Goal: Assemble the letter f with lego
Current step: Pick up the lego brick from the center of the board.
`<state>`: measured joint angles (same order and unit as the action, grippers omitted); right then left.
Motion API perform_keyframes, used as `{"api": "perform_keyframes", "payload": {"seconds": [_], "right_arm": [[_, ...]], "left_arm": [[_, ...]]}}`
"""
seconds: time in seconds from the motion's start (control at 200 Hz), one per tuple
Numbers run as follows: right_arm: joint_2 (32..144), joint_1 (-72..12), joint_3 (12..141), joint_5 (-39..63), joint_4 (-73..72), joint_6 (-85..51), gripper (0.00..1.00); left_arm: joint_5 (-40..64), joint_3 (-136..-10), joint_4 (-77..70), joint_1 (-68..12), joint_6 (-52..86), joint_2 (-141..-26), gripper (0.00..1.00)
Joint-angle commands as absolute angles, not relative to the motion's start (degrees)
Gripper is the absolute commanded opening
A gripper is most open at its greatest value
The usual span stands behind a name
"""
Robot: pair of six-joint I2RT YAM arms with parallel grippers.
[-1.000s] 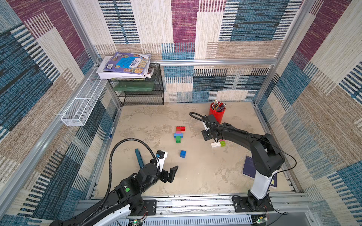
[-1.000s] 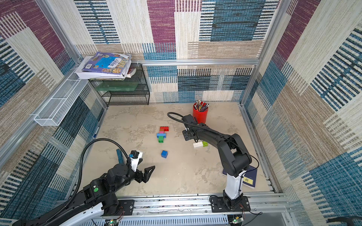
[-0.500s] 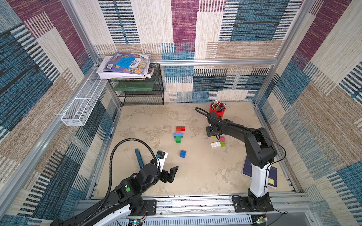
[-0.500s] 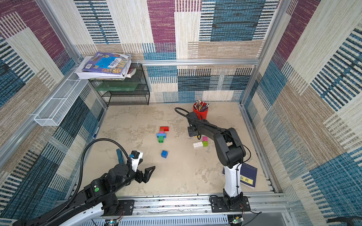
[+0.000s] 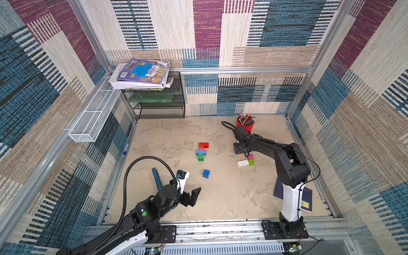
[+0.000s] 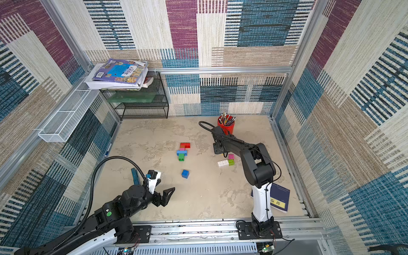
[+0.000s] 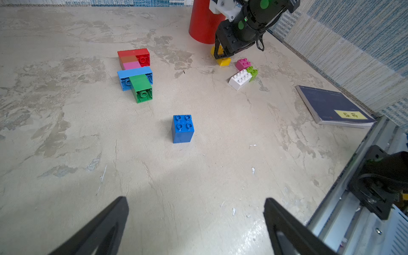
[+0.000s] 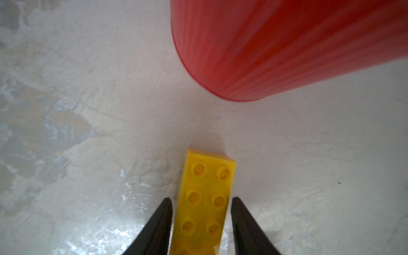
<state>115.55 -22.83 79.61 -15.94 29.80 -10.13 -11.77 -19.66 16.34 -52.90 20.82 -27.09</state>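
Tabletop (image 5: 231, 198) beside the red cup (image 8: 276, 44) carries the yellow brick (image 8: 207, 176), straddled by the right gripper (image 8: 201, 198) with jaws slightly apart (left gripper (image 7: 196, 198) hangs wide open): seemingly a pickup, needing a squeeze, then carriage to the half-built letter (image 5: 201, 152).

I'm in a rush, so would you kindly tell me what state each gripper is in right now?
Left gripper: open, empty.
Right gripper: jaws astride the yellow brick; they do not clamp it yet.

Twin high views down over the whole table (image 5: 223, 198); wrist views low, left across the blocks, right on the red cup (image 7: 202, 26) and yellow brick.
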Motion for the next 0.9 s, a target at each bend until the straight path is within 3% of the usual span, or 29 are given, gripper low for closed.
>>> {"api": "perform_keyframes", "payload": {"seconds": [0.0,0.511,0.896], "right_arm": [[115.85,-22.60,80.39,-14.81,29.43,-9.33,0.45],[114.70,-21.52,80.24,-8.87,29.26,-6.76,0.30],[106.64,-29.18,80.11,-1.17,30.59,2.30,0.28]], "left_arm": [[-11.43,-19.54,15.67,-52.88,21.37,-27.08,0.99],[-11.35,-19.56,16.11,-52.90,21.62,-26.70,0.99],[-13.09,-24.81,22.48,-52.89,20.04,-26.63,0.99]]}}
